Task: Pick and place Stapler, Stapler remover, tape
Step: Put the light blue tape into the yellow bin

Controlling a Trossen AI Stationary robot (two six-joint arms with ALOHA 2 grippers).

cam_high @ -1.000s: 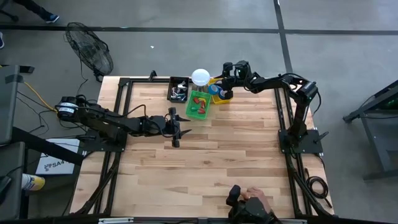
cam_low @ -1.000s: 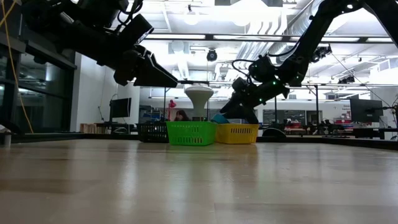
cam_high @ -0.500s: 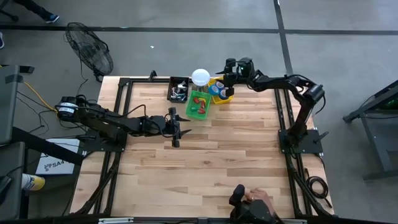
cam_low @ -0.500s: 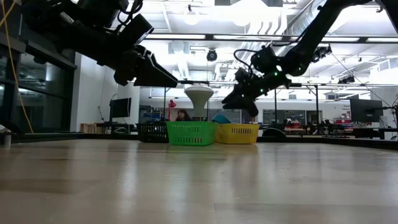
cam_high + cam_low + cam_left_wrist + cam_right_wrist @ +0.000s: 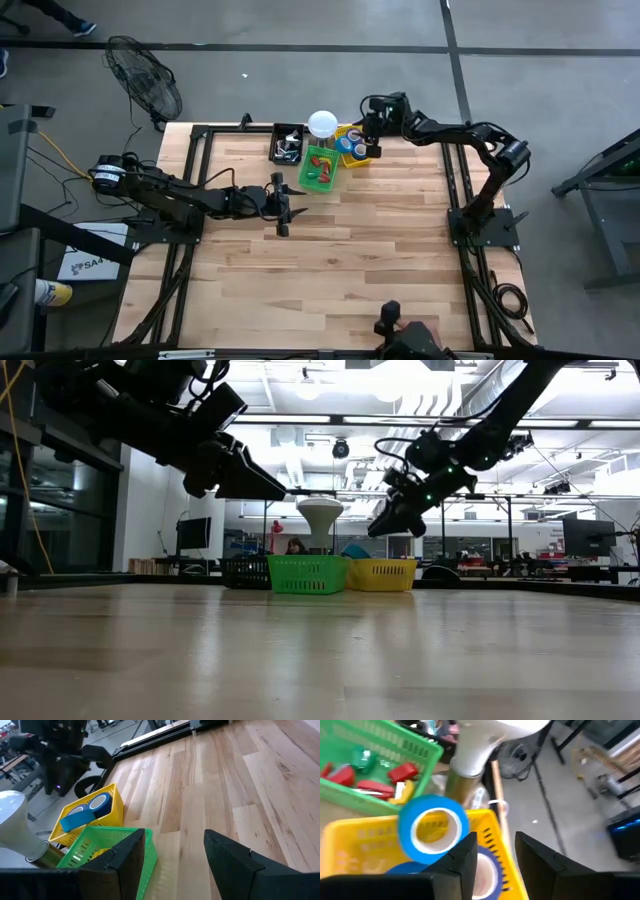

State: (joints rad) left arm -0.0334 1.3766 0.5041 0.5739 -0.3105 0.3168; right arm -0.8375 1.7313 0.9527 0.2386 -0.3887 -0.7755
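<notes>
Blue tape rolls (image 5: 350, 145) lie in the yellow basket (image 5: 382, 574) at the table's far edge. One roll (image 5: 434, 831) stands on edge there, and another (image 5: 75, 818) lies flat. My right gripper (image 5: 378, 528) hangs open just above that basket (image 5: 350, 850) with nothing between its fingers. The upright roll is beside one finger; whether it touches, I cannot tell. The green basket (image 5: 320, 168) holds small red and green items (image 5: 375, 784); which of them is stapler or stapler remover I cannot tell. My left gripper (image 5: 290, 205) hovers open over mid-table.
A black basket (image 5: 287, 145) with metal pieces and a white round-topped jar (image 5: 322, 124) stand beside the green basket. Bare wood spreads toward the near edge, where a dark device (image 5: 390, 322) sits. A fan (image 5: 145, 85) stands on the floor beyond the far left corner.
My right gripper has risen out of the yellow basket, drawn a little to the right, and rolled about its own line. The hand at the table's near edge is still partly in view.
</notes>
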